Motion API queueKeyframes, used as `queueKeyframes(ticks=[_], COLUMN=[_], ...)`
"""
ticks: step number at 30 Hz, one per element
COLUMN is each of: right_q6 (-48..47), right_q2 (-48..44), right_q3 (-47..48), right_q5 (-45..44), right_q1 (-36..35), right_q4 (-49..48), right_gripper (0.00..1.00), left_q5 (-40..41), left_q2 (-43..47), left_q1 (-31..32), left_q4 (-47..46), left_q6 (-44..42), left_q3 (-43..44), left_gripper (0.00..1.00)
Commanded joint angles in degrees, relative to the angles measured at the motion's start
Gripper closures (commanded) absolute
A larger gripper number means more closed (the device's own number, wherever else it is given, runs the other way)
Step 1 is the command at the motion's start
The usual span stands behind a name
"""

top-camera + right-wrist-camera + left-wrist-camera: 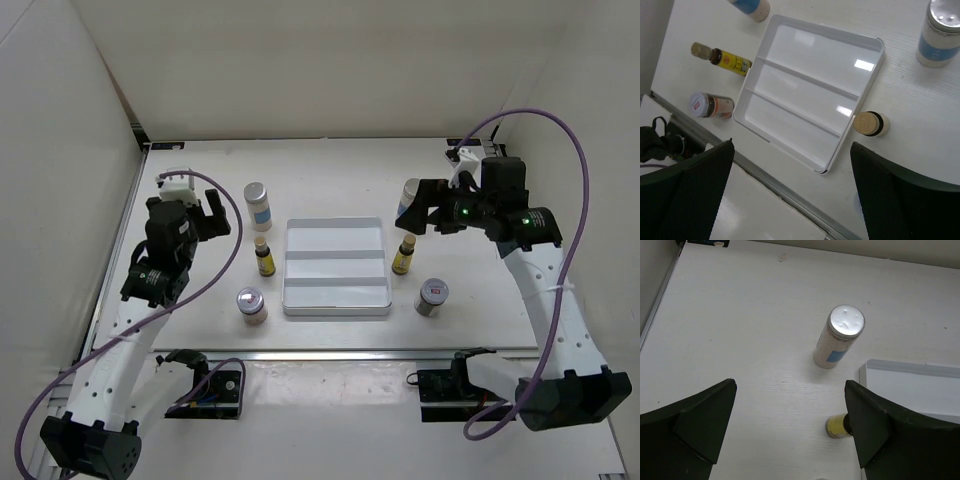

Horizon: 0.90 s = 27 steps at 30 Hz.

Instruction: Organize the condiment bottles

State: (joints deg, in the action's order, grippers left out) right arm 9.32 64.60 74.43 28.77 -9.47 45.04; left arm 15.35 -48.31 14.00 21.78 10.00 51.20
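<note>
While the condiment bottles (pixel 258 205) flank the tray (pixel 335 311) on the bench (pixel 330 170), the left gripper (pixel 790 385) and right gripper (pixel 792 145) hold their jaws wide apart, empty.

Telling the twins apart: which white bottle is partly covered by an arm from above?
The white bottle right of the tray; the right arm covers part of it. Its twin on the left shows fully.
</note>
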Motion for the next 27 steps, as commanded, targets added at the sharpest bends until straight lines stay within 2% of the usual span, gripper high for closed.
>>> queueKeyframes(ticks=[1, 4, 7, 10, 12, 14, 17, 21, 27], right_q6=[1.47, 4.30, 5.27, 8.43, 7.82, 5.89, 6.67, 9.22, 12.56], right_q2=[-4.12, -6.06, -6.06, -6.06, -3.79, 0.93, 5.26, 4.67, 4.05], right_q3=[-0.51, -3.05, -4.29, -5.79, -5.79, -4.83, -4.64, -10.09, -15.62], right_q5=[-9.67, -19.08, -22.17, -31.75, -32.29, -27.84, -27.28, -27.28, -33.34], right_q1=[-1.42, -1.95, -1.95, -1.95, -1.95, -1.95, -1.95, -1.95, -1.95], right_q4=[-2.30, -4.16, -0.92, 1.89, 4.09, 6.79, 8.66, 5.25, 5.14], right_gripper=[0.00, 0.00, 0.00, 0.00, 0.00, 0.00, 0.00, 0.00, 0.00], left_q5=[2.84, 3.62, 5.65, 4.16, 3.02, 2.41, 0.65, 0.64, 0.64], left_q2=[0.77, 1.38, -0.81, -1.34, -0.82, -0.29, -0.29, 0.33, 0.33], left_q1=[0.15, 0.68, 1.82, 1.82, 1.82, 1.82, 1.82, 1.82, 1.82], left_q4=[-0.77, -0.77, -0.77, -0.77, -0.77, -0.77, -0.77, -1.30, -1.30], left_q6=[0.03, 0.64, 1.95, 2.48, 2.48, 3.10, 3.10, 3.10, 3.10], left_q3=[-1.45, -3.12, -3.12, -3.12, -3.65, -3.65, -3.65, -4.18, -4.18], left_gripper=[0.00, 0.00, 0.00, 0.00, 0.00, 0.00, 0.00, 0.00, 0.00])
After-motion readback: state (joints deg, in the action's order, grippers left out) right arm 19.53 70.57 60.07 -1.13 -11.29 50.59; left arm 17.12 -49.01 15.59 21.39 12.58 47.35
